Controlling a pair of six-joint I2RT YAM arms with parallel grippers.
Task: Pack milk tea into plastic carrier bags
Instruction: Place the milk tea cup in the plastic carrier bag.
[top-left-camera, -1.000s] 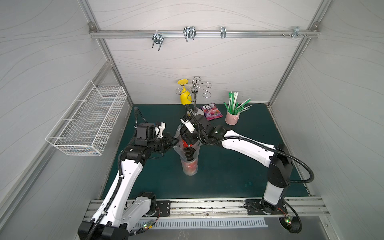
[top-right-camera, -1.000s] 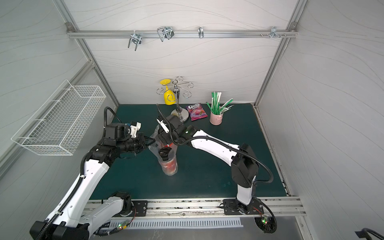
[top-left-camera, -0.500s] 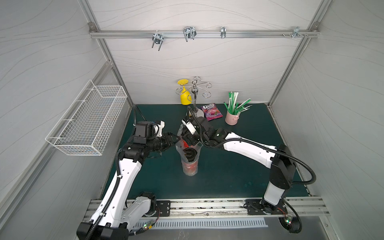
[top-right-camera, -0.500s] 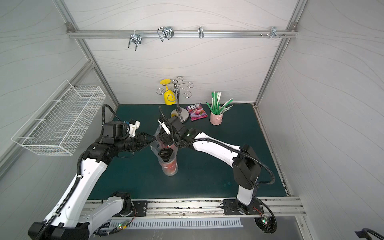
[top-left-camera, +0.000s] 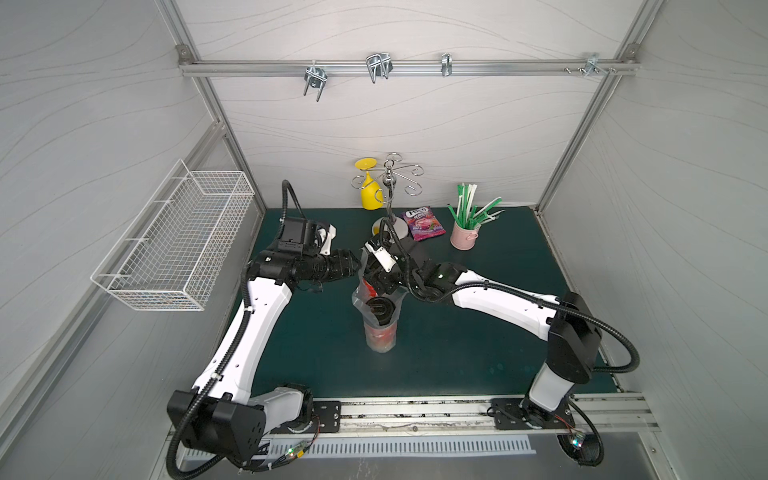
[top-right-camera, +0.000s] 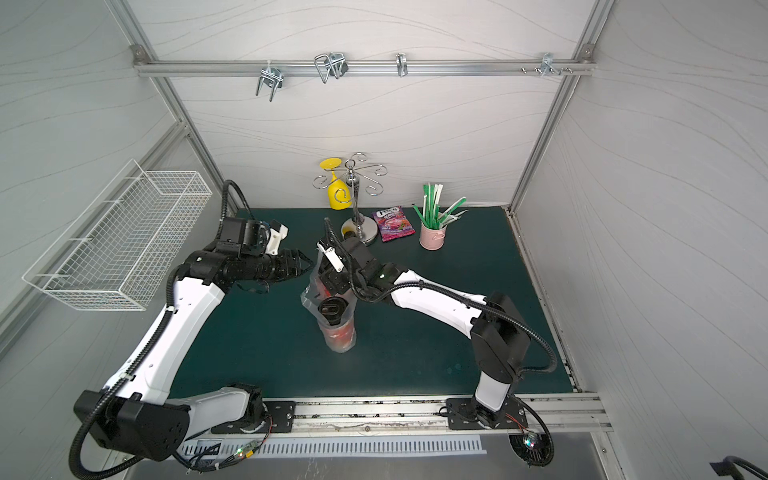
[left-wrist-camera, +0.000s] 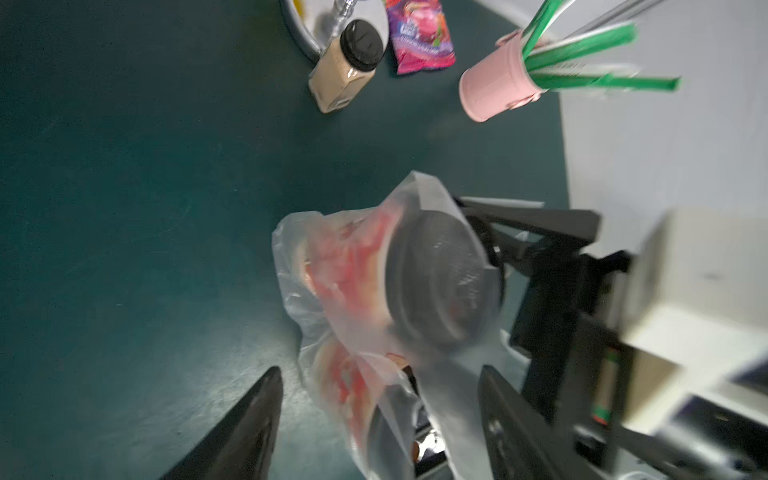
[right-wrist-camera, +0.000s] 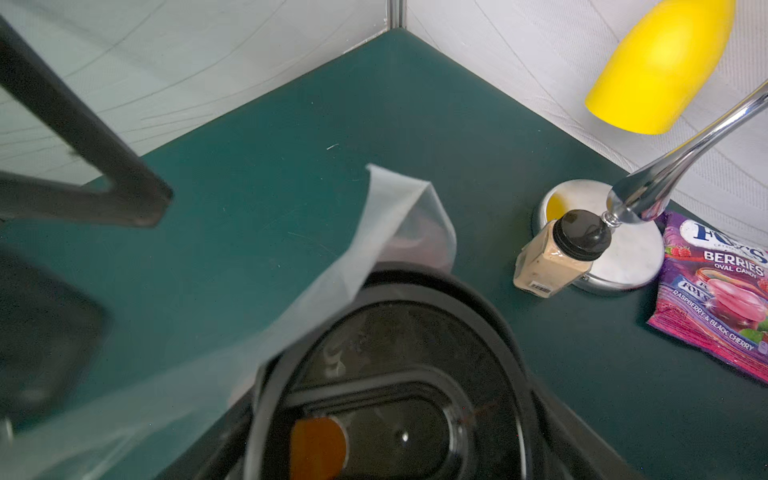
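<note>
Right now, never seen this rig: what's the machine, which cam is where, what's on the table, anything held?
Two white-and-black robot arms stand on a rail at the front of a green mat, each ending in a two-finger gripper. The two wide pictures come from one camera head overhead; the two close-ups from cameras on the arms' wrists. Mid-mat stands a clear plastic bag with two red cups inside, black lids on: a front cup and a rear cup. The left gripper is open at the bag's edge. The right gripper sits over the rear cup's top, jaws wide; whether it grips does not show. At the back: a beige bottle, a purple candy packet, a pink pot of straws and a chrome stand with a yellow glass.
</note>
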